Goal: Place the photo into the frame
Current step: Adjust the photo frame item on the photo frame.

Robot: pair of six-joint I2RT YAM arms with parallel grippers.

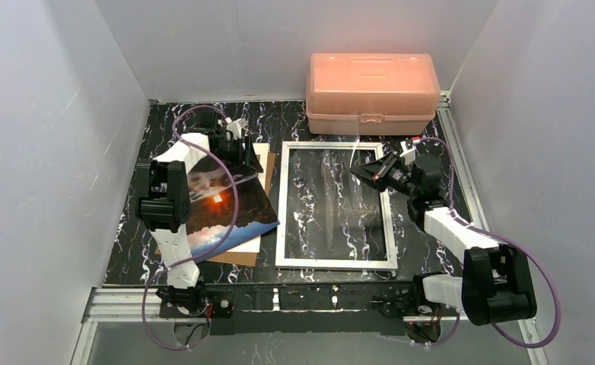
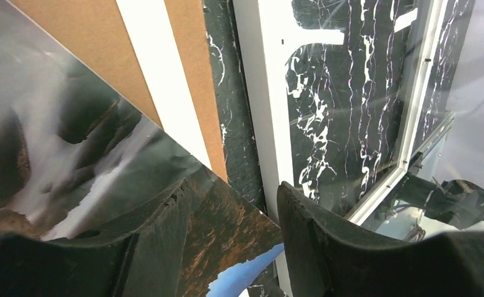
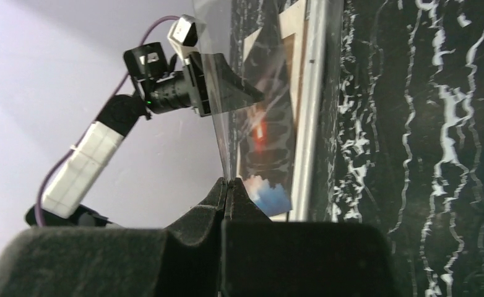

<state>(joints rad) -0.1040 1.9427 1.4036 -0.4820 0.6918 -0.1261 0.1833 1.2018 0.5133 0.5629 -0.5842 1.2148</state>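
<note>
The photo [image 1: 222, 201] lies on a brown board [image 1: 237, 255] by the counter's [image 1: 310, 122] left edge, with the left fingers [image 2: 326, 247] spread over its corner, while the right fingers [image 3: 196, 229] pinch the clear pane [image 3: 227, 124] at the middle frame [image 1: 283, 205].

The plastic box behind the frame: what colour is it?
The plastic box is translucent salmon pink; the top external view shows it best.

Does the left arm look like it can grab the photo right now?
Probably yes. The left gripper hangs open right over an edge of the photo, nothing lies on it, and the right gripper is off by the frame, shut on the clear pane.
</note>
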